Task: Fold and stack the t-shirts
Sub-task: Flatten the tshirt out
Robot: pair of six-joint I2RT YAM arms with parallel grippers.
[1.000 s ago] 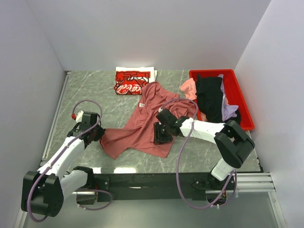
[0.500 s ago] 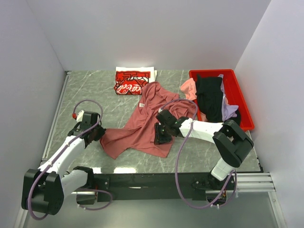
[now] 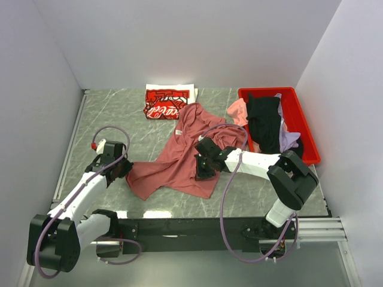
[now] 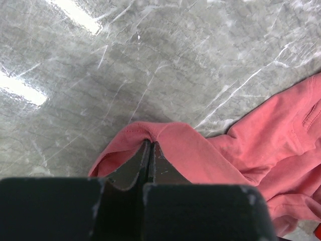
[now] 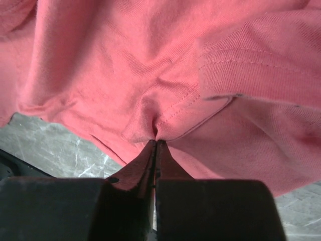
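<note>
Tabletop (image 3: 119,113) grey, marble-veined with pale streaks, glossy; two bright patches of overhead glare (image 4: 20,90) on it. Plain white walls (image 3: 179,42) box it in on left, back and right. Silver metal rail (image 3: 326,226) along near edge, a thinner metal strip (image 3: 70,143) down left side.

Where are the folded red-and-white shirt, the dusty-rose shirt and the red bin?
red-and-white shirt (image 3: 163,105): top view, its printed front.
dusty-rose shirt (image 3: 179,160): top view, its crumpled middle.
red bin (image 3: 298,115): top view, bare right side.
</note>
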